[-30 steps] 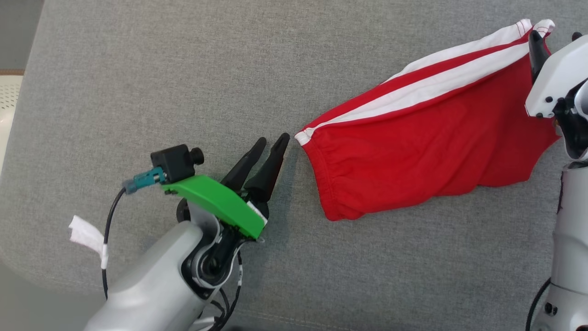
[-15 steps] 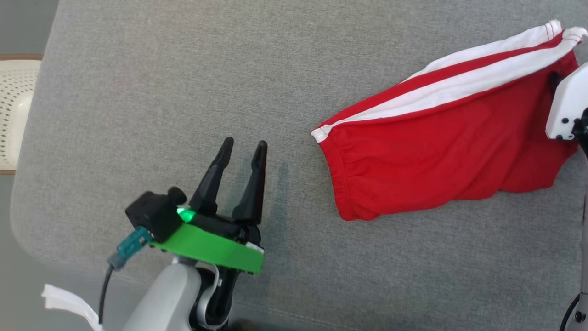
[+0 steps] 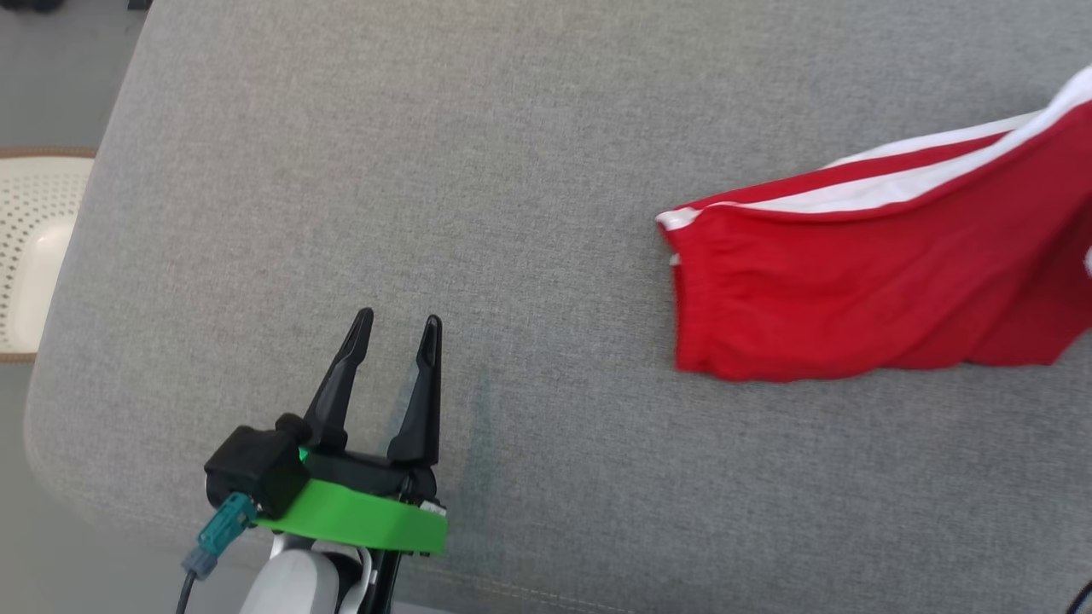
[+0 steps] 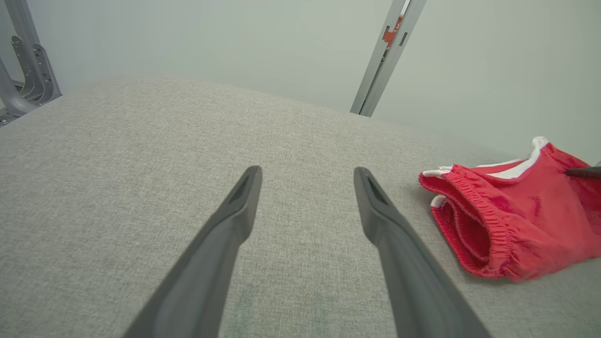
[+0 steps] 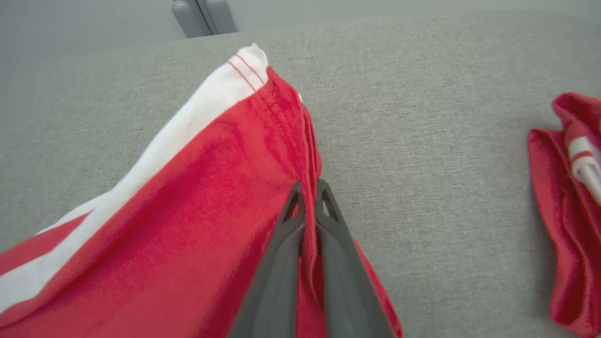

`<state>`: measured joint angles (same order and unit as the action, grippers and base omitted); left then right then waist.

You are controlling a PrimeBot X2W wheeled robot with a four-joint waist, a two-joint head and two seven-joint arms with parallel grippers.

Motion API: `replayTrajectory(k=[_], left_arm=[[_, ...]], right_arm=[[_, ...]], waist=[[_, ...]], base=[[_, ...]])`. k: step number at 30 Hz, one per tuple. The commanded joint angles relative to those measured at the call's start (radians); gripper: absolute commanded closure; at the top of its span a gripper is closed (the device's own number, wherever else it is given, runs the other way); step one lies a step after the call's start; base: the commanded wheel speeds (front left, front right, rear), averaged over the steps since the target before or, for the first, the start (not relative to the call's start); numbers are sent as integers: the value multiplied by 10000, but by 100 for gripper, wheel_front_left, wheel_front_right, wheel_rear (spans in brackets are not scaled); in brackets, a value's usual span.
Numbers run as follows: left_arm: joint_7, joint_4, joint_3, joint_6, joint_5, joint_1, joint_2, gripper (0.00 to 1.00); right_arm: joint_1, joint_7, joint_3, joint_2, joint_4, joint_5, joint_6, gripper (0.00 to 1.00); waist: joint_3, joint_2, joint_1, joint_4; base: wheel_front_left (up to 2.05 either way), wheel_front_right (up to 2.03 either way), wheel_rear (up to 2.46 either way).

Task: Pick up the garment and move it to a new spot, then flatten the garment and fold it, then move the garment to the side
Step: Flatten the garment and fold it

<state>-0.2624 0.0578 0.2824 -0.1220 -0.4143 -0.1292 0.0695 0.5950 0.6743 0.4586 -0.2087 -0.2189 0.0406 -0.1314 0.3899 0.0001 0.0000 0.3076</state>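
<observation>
Right wrist view has the right gripper (image 5: 310, 185) pinched tight on a thin fold at the hem of the red shorts (image 5: 188, 202), which lie toward the right of the grey cushion (image 3: 426, 170); a quick lift could likely pull that slim pinch free or drag the cloth bunched. The left gripper (image 3: 399, 317) hangs with fingers spread wide and empty near the cushion's rounded front corner, well apart from the waistband. Bare cushion between them leaves room for a new spot, though another red cloth (image 5: 563, 211) lies near the held hem.
</observation>
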Motion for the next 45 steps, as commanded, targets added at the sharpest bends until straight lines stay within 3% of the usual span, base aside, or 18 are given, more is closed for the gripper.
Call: replayTrajectory(k=[1,7,12,16,24,32,43,44,45], left_arm=[[-29,29,-104,-39,158,267,-76,0],[-29,146,-306,-82,316,701,-158,0],[-29,242,-363,-96,176,922,-184,0],[-30,298,-176,-99,2,913,-186,0],[-30,566,91,-96,-77,823,-184,0],[-30,782,14,-7,-43,1091,-183,0],[-30,918,214,63,-66,1117,-184,0],[-30,944,215,72,-42,1151,-184,0],[-30,968,212,65,-22,1189,-184,0]], right_arm=[[-239,-139,271,-161,171,-49,16,100],[-639,-77,402,-442,968,468,15,100],[-1192,370,-1020,-260,1914,1348,15,100],[-1741,550,-2320,394,2267,1783,10,100],[-2155,-606,-3705,1491,1022,1647,10,100],[-2006,-1684,-4210,1574,45,2353,10,100],[-1885,-2411,-5076,1573,-648,3244,10,100],[-1921,-2575,-5183,1572,-751,3396,8,87],[-1960,-2695,-5281,1572,-820,3479,8,62]], waist=[[-419,-1,0,-313],[-875,-1,0,-447],[-1050,-1,0,-510],[-1110,-1,0,-437],[-1225,-1,0,-46],[-1466,-1,0,198],[-1659,-1,0,-148],[-1710,-1,0,-188],[-1761,-1,0,-219]], base=[[0,0,0],[0,0,0],[0,0,0],[0,0,0],[0,0,0],[0,0,0],[0,0,0],[0,0,0],[0,0,0]])
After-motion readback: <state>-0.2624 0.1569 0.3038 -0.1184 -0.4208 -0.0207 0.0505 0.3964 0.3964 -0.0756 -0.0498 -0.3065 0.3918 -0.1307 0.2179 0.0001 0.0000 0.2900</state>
